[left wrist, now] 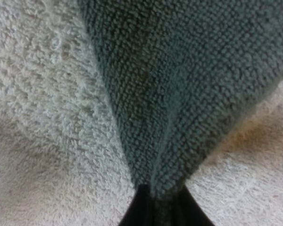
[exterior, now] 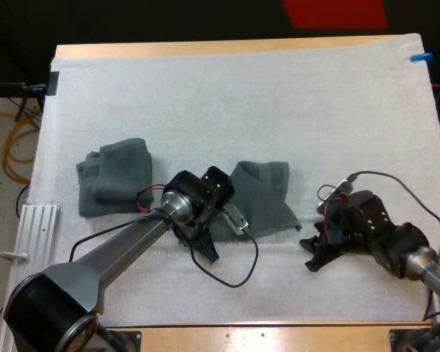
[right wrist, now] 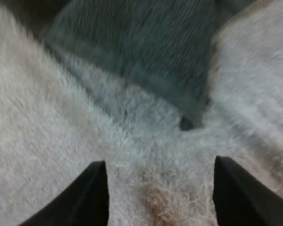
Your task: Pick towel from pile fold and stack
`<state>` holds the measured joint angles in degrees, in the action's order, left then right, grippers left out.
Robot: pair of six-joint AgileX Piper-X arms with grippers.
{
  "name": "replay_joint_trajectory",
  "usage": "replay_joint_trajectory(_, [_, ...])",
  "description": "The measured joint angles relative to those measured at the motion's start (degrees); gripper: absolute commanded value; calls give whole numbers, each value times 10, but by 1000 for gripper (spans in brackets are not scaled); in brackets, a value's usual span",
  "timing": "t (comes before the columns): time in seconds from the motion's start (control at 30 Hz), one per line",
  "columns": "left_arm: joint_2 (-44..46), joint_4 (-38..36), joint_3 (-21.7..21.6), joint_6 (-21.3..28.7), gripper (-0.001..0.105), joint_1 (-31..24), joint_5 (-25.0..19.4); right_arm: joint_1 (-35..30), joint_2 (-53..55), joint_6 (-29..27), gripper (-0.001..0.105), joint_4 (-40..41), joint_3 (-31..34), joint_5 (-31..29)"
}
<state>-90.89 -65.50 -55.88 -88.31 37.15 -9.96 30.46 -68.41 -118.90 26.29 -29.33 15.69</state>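
A: Towel lies mid-mat, its near corner pinched tight in the left gripper. Meanwhile the right gripper hangs spread apart, just short of the other corner.

B: Risky imo. Lifted one-sided, it'll probably bunch up or slip free.

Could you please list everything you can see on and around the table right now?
left towel: one, dark grey-green, on the mat's left part.
middle towel: one, dark grey-green, mid-mat, pinched at its near edge.
mat: one, white, covering the table.
table: one, wooden, under the mat.
metal rail: one, silver, at the table's left side.
left tool: one, black, shut on the middle towel.
right tool: one, black, open, over the mat beside the middle towel.
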Motion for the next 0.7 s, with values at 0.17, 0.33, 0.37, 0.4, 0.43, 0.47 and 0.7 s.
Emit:
replay_joint_trajectory(0.17, [0, 0, 0, 0, 0, 0, 0, 0, -47, -20, 48, -27, 0, 5])
replay_joint_trajectory(0.33, [0, 0, 0, 0, 0, 0, 0, 1, -69, -22, 48, -69, 0, 15])
replay_joint_trajectory(0.37, [0, 0, 0, 0, 0, 0, 0, 1, -74, -21, 48, -81, 0, 15])
replay_joint_trajectory(0.4, [0, 0, 0, 0, 0, 0, 0, 1, -79, -20, 48, -92, 0, 15])
replay_joint_trajectory(0.43, [0, 0, 0, 0, 0, 0, 0, 1, -86, -19, 48, -100, 0, 15])
replay_joint_trajectory(0.47, [0, 0, 0, 0, 0, 0, 0, 1, -93, -17, 48, -109, 0, 15])
replay_joint_trajectory(0.7, [0, 0, 0, 0, 0, 0, 21, 1, -161, -10, 48, -121, -29, 15])
